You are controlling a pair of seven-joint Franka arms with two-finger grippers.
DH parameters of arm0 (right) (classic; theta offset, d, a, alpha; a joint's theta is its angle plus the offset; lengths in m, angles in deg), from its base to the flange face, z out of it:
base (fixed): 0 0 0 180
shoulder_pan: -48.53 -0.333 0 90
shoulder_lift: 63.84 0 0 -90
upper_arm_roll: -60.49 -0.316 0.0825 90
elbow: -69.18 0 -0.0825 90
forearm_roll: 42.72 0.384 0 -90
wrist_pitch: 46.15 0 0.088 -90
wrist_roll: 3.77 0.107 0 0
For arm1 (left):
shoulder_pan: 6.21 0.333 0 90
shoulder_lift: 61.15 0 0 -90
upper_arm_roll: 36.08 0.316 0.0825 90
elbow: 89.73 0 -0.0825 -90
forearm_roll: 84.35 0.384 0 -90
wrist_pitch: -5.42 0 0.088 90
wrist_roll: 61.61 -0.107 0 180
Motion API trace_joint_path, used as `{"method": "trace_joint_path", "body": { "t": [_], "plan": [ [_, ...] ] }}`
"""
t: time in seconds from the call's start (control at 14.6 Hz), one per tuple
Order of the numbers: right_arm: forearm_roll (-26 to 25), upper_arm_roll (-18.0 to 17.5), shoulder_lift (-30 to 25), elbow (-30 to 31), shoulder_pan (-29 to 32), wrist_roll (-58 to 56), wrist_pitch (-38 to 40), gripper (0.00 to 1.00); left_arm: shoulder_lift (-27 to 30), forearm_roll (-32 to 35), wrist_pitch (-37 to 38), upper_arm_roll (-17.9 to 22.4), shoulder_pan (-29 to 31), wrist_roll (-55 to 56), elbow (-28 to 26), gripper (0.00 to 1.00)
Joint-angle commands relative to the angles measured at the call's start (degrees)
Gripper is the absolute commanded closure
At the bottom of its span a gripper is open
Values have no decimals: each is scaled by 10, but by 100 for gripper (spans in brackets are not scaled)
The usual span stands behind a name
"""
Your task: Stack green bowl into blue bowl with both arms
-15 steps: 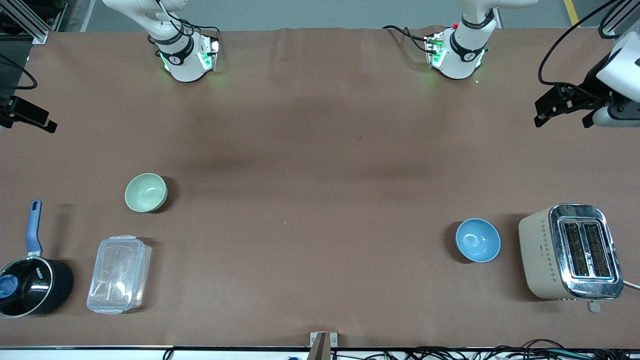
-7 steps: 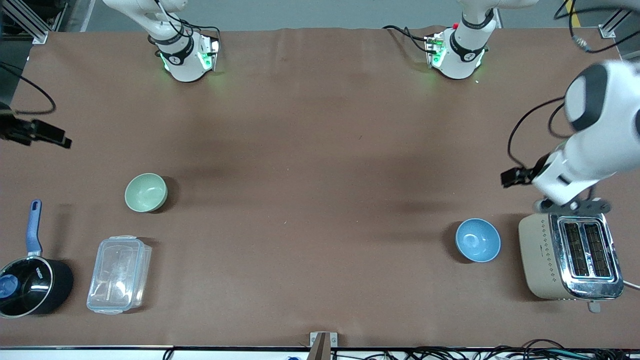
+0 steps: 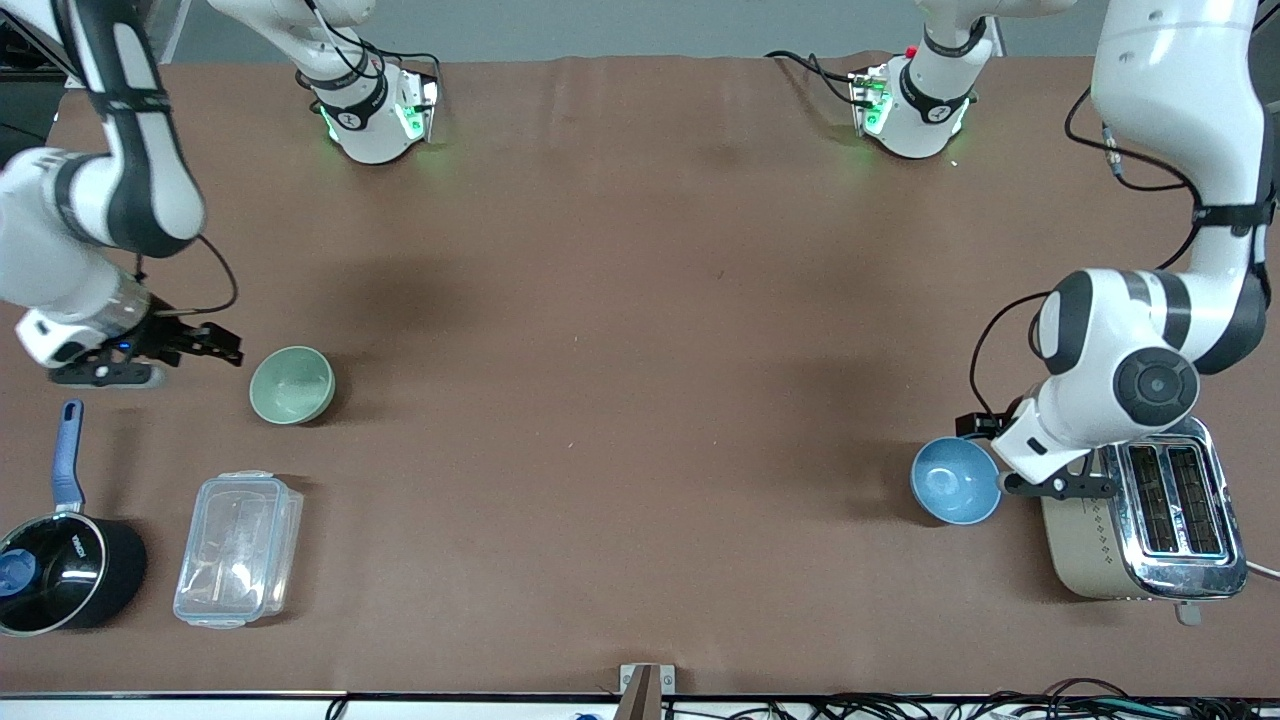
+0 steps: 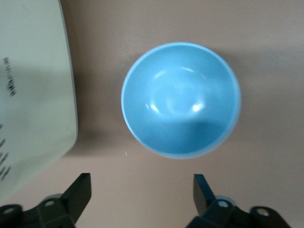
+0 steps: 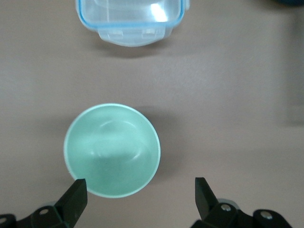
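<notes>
Front view: the green bowl [image 3: 291,384] sits toward the right arm's end of the tabletop [image 3: 620,330], the blue bowl [image 3: 955,480] beside a toaster [image 3: 1140,505]. Left wrist view: the left tool [image 4: 141,192] hangs wide open, empty, by the blue bowl [image 4: 181,99]. Right wrist view: the right tool [image 5: 140,197] gapes empty at the green bowl [image 5: 112,149]; a clear container [image 5: 132,21] shows.

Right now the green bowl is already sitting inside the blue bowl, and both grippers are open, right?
Not quite. The green bowl isn't in the blue bowl; the front view shows them apart, green toward the right arm's end of the table, blue beside the toaster. The rest holds: the wrist views show the left gripper and the right gripper open, each over its bowl.
</notes>
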Motion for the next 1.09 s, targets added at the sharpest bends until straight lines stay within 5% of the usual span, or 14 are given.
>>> {"method": "trace_joint_path", "body": {
  "t": [0.0, 0.34, 0.41, 0.55, 0.68, 0.96, 1.03],
  "plan": [
    [-7, -3, 30, 36, 3, -6, -75, 0, -44, 3, -51, -1, 30, -1, 11, 17],
    [-7, -4, 107, 81, 6, -2, -241, 4, -82, 6, -100, -1, 21, 68, 15, 37],
    [-7, -4, 116, 81, 6, -1, -254, 10, -82, 6, -100, -2, 17, 82, 15, 45],
    [-7, -4, 115, 82, 5, 3, -246, 23, -85, 6, -100, -2, 11, 86, 15, 76],
    [-7, -4, 114, 83, 5, 3, -239, 41, -83, 4, -100, -6, 10, 90, 15, 97],
    [-6, -4, 108, 81, 4, 6, -210, 98, -60, 2, -90, -64, 11, 148, 15, 100],
    [-6, -4, 108, 81, 4, 8, -210, 100, -51, 1, -76, -90, 11, 179, 15, 100]
  ]
}}
